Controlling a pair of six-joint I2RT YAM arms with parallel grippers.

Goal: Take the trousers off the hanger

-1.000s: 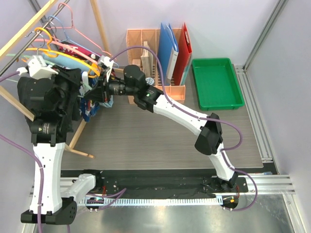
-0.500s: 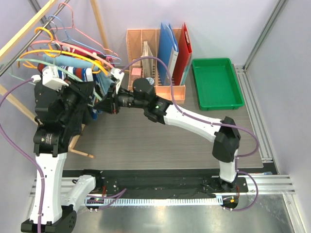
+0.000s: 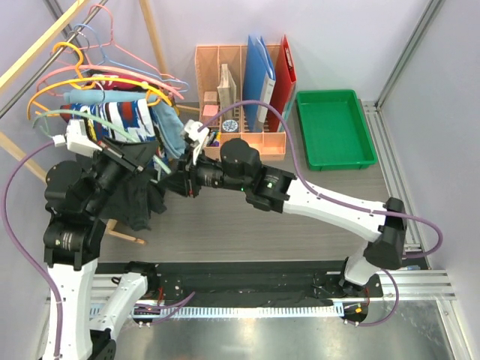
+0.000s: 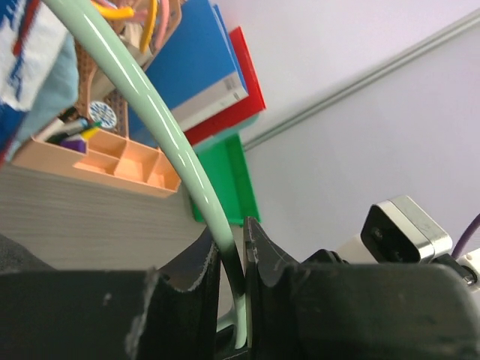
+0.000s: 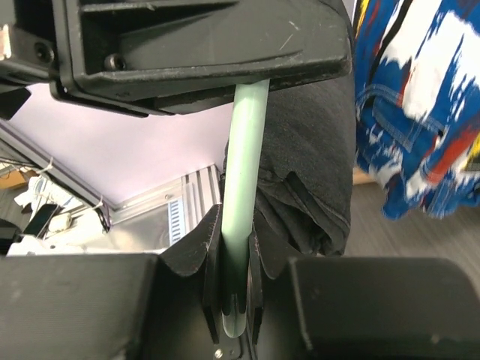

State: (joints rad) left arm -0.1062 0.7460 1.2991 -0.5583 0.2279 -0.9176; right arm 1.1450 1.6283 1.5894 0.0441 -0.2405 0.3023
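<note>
My left pincer (image 4: 232, 244) is clamped on the pale green hanger (image 4: 161, 112). In its wrist view the smooth, round plastic rod curves down from the top left and ends pinched between my two black fingers (image 4: 262, 255), with no gap on either side. Behind it stand a peach organiser (image 4: 120, 161) with square compartments, a blue folder (image 4: 191, 60), a red folder (image 4: 247, 67) and a glossy green tray (image 4: 229, 180), all on the grey wood-grain counter (image 4: 75, 217). A corner of printed cloth shows at the top left.

In the right wrist view, my right pincer (image 5: 238, 240) is closed on the same rod, which runs straight up into the blocky black housing of my left one. The black trousers (image 5: 315, 165) are soft and matte, folded into thick rounded creases, and they hang against the rod's right side. Past them hang the printed trousers (image 5: 420, 97), denim-like, blotched navy, white and red, with a stitched seam.

From above, my two pincers meet tip to tip over the counter's left part, the left (image 3: 144, 171) coming from the left and the right (image 3: 174, 184) from the long white arm. The black trousers (image 3: 135, 199) droop in a limp bunch just below my left wrist. Behind them the printed pair (image 3: 120, 120) and a light blue cloth (image 3: 169, 131) hang on thin curved hangers in orange, pink and blue by the slanted wooden rail (image 3: 37, 49).
</note>
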